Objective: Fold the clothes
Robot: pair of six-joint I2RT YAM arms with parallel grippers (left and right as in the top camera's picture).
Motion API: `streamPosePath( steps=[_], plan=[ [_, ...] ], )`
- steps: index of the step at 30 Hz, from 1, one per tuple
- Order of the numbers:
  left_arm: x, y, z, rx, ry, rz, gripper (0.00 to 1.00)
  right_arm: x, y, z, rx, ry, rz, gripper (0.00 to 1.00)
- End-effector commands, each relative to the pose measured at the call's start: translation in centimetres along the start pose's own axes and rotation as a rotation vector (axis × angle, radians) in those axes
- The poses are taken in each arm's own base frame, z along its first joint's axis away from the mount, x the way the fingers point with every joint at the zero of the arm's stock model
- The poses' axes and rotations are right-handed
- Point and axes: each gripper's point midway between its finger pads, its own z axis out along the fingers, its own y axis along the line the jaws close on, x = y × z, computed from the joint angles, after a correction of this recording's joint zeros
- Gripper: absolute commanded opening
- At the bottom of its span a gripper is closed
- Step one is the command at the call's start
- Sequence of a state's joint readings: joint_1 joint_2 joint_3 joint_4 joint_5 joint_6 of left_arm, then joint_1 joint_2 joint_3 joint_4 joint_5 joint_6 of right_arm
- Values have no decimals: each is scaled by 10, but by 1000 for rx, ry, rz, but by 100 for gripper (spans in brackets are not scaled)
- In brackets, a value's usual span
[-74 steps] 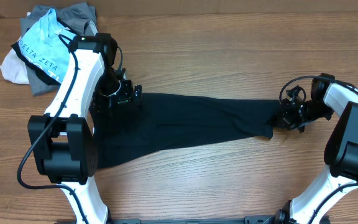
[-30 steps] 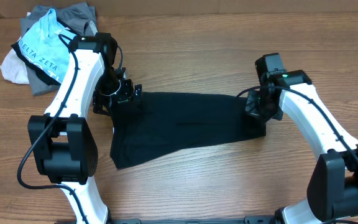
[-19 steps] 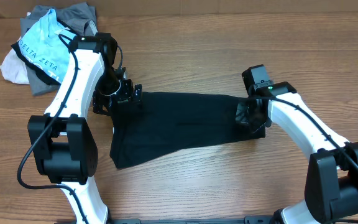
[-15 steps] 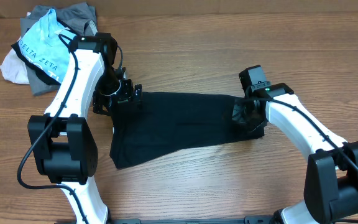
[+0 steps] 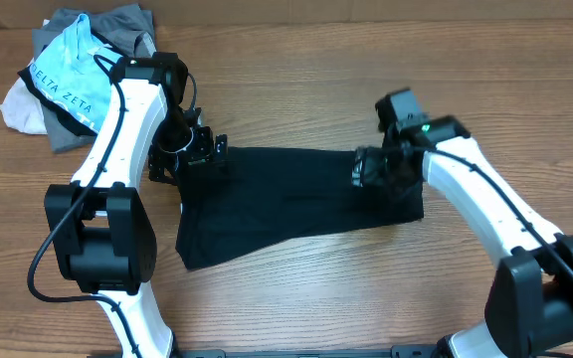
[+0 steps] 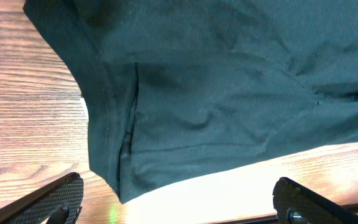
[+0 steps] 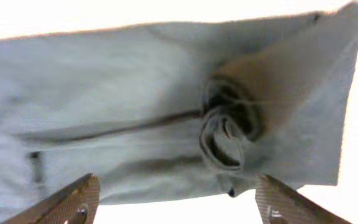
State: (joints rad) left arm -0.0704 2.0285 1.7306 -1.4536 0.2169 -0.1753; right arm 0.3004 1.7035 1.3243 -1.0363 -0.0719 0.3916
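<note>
The black T-shirt (image 5: 286,204) lies flat in the middle of the wooden table (image 5: 296,80). It is a soft, matte slab of fabric, broad at its 9 o'clock end and narrower toward 3 o'clock, with one corner pointing out at 7 o'clock.

The left gripper (image 5: 192,149) hangs over the shirt's 10 o'clock corner. From its wrist camera its dark, flat fingers are spread wide (image 6: 182,205) with nothing between them, so it is released. Below it the cloth is gently wrinkled, and a stitched hem (image 6: 98,106) curves along the doubled edge beside bare wood grain.

The right gripper (image 5: 371,171) sits over the shirt's 3 o'clock end. Its fingers are also parted wide (image 7: 179,202) and grasp nothing. Under it the fabric is gathered into a small rolled twist (image 7: 229,130) with creases fanning out. That view is washed pale by glare, so I cannot tell whether the fingertips brush the cloth.

At 10 o'clock on the table there is a rumpled heap, well apart from the black shirt. It holds a light blue shirt (image 5: 68,75) with dark lettering, a grey garment (image 5: 117,25) and a white cloth (image 5: 18,107).
</note>
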Motion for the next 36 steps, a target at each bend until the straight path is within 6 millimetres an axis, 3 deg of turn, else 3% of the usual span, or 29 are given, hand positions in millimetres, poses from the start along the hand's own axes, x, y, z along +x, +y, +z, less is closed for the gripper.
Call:
streamPosePath(
  steps=[1,4,6,8,10,12,14,18,25,32,36],
  plan=[
    [-1,-5,-10,18,-31,32,100,-31,6,-57,-36,-134,17,87],
    [-1,-5,-10,17,-31,32,100,-41,-14,-70,11,-160,63,87],
    [-1,-5,-10,18,-30,32,100,-46,-31,-71,33,-162,104,79],
    [-1,-5,-10,17,-31,32,100,-48,-46,-67,48,-154,144,61],
    [-1,-5,-10,18,-31,32,100,-49,-64,-59,75,-142,184,35],
    [-1,-5,-10,18,-31,32,100,-49,-75,-49,85,-128,209,19],
    [-1,-5,-10,18,-31,32,100,-43,-85,-33,101,-97,231,9],
    [-1,-5,-10,18,-31,32,100,-33,-85,0,68,-33,244,5],
    [-1,-5,-10,18,-31,28,100,-26,-59,44,-65,29,221,4],
    [-1,-5,-10,18,-31,28,100,-45,-19,60,-185,-34,193,4],
    [-1,-5,-10,18,-30,28,100,-45,-4,63,-203,-42,176,4]
  ],
)
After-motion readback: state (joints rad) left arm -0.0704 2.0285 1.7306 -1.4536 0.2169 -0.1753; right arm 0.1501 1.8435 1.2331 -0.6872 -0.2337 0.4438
